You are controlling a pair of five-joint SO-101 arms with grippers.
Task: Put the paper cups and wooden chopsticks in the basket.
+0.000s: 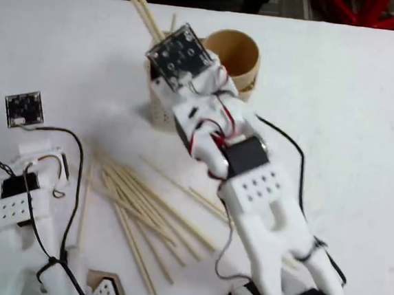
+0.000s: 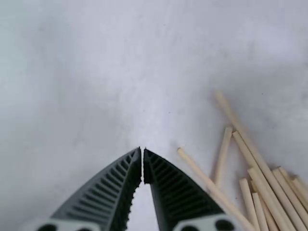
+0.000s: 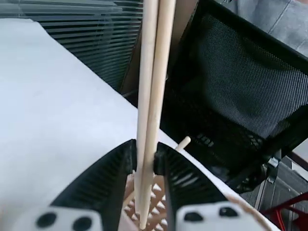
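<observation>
Right gripper (image 3: 144, 151): I see it pinching two chopsticks (image 3: 155, 72) over the basket (image 1: 160, 110).
Left gripper (image 2: 143, 154): pressed together on nothing, above the table (image 2: 72, 72).
Loose chopsticks (image 1: 146, 212): heaped between my arms.
Cup (image 1: 236, 51): beside basket.

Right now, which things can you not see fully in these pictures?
Pale perforated basket: high view, mostly hidden under the right arm.
Two long wooden chopsticks in the right hand: right wrist view, upper ends cut by the edge.
Brown paper cup: high view, base hidden.

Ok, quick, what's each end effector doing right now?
Left end effector: closed, empty.
Right end effector: closed on two long pale wooden chopsticks.
</observation>
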